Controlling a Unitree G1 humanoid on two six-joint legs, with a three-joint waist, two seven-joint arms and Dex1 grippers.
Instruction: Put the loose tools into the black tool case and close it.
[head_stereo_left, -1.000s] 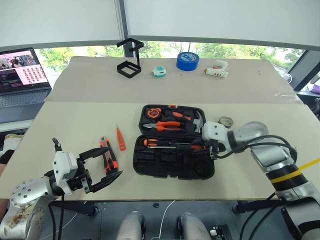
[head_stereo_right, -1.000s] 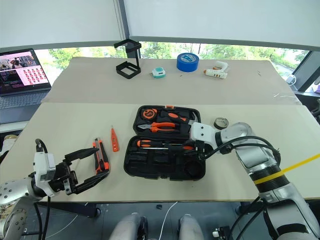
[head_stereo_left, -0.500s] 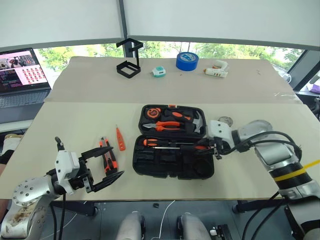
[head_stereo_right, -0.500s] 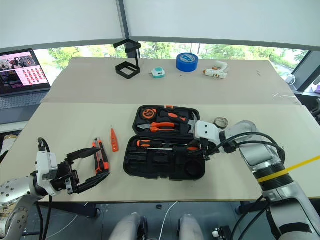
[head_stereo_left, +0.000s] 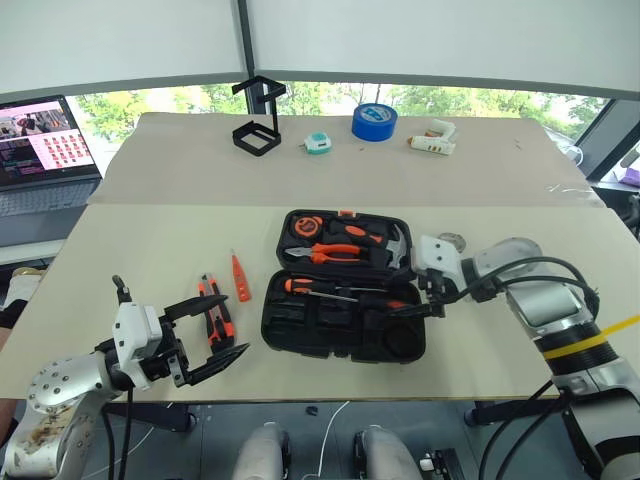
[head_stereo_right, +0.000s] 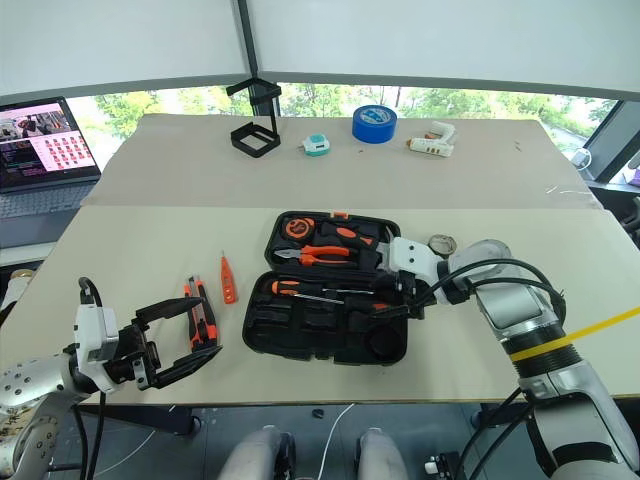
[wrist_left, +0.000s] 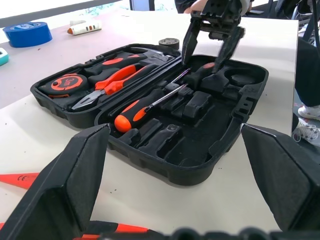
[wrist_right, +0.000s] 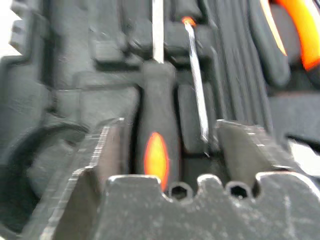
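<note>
Silver arms, black fingers (head_stereo_right: 172, 372) (yellow band)

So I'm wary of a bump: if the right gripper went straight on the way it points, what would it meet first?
Probably the black-handled screwdriver lying in the tool case. The right gripper hangs just above it with open fingers either side of the handle, though depth is hard to judge.

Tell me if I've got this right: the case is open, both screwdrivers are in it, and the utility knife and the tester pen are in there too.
Not quite. The black tool case is open with both screwdrivers inside, but the utility knife and tester pen lie on the table to its left, as the left eye view shows.
</note>
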